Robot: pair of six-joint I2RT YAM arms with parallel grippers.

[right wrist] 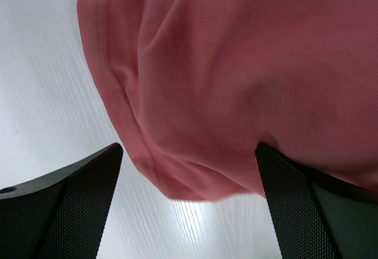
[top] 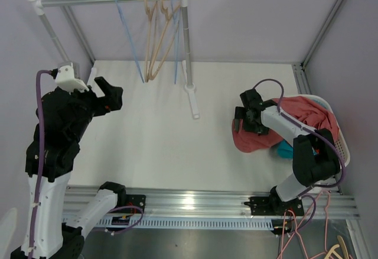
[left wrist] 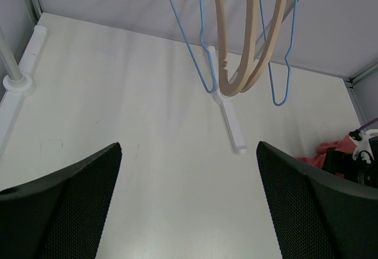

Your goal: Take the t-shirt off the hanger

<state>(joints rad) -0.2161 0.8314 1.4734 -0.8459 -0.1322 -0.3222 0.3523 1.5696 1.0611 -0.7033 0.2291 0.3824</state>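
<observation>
A pink t-shirt (top: 253,142) lies crumpled, half on the table and half in a white basket (top: 344,146) at the right. It fills much of the right wrist view (right wrist: 236,75). My right gripper (top: 241,123) hovers over its left edge, jaws open, with the cloth's hem reaching between the fingers (right wrist: 189,211). On the rail at the back hang bare tan wooden hangers (top: 158,34) and blue wire hangers (top: 129,34); no cloth is on them. My left gripper (top: 112,95) is open and empty, raised at the left, facing the hangers (left wrist: 239,64).
The clothes rack's right post (top: 187,40) stands on a white foot (top: 193,99) mid-table, the left post (left wrist: 7,58) at the far left. A teal cloth (top: 284,150) lies in the basket under the shirt. Grey walls enclose the table.
</observation>
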